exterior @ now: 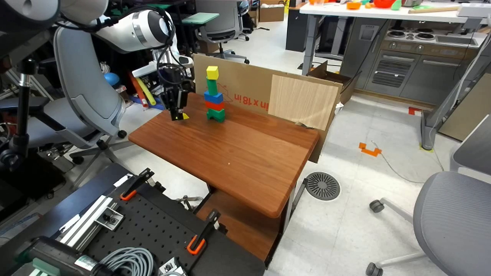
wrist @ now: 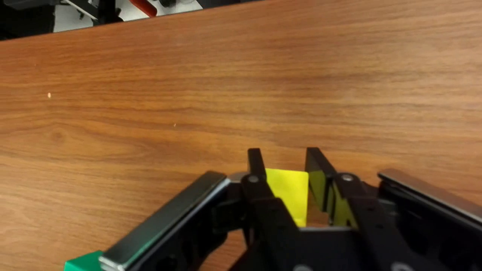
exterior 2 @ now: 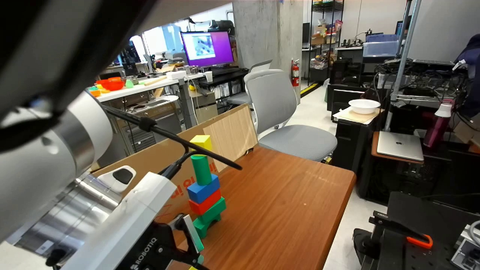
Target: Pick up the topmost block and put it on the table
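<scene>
Gripper (wrist: 285, 156) straddles a yellow block (wrist: 290, 188) at the brown worktop (exterior: 230, 161); clamped or not, I cannot tell. Cardboard (exterior: 245, 78) and grey chairs (exterior: 456, 214) stand near. Both exterior views, unlike the wrist view, show the yellow topmost block (exterior: 212, 73) on a stack (exterior: 214, 98).

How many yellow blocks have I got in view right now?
2: a yellow cube atop the green cylinder, and another yellow block straddled by the gripper, at or just above the table. The arm could hide more.
</scene>
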Available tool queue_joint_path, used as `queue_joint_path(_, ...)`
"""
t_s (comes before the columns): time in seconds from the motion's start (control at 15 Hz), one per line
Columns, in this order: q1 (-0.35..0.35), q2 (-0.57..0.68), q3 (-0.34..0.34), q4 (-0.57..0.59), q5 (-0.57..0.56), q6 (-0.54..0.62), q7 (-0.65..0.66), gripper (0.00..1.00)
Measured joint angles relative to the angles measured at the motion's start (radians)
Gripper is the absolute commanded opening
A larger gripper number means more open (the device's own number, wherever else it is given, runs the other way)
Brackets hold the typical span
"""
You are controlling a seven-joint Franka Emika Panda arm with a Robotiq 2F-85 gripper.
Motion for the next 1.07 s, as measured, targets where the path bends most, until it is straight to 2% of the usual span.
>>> queue_joint_path(0.2,0.001,0.02,-0.001,0.037,0.0,-0.061,0.001,0.08)
queue_joint_path(0.4,0.006,0.03,-0.001,0.061,-0.001,-0.059,0.001,0.08)
queue_joint_path(0.8,0.045,0.031,-0.017,0.067,-0.013,0.096,0.001,0.08)
queue_joint_path(1.07,0.058,0.041,-0.026,0.075,-0.013,0.125,0.001,0.09)
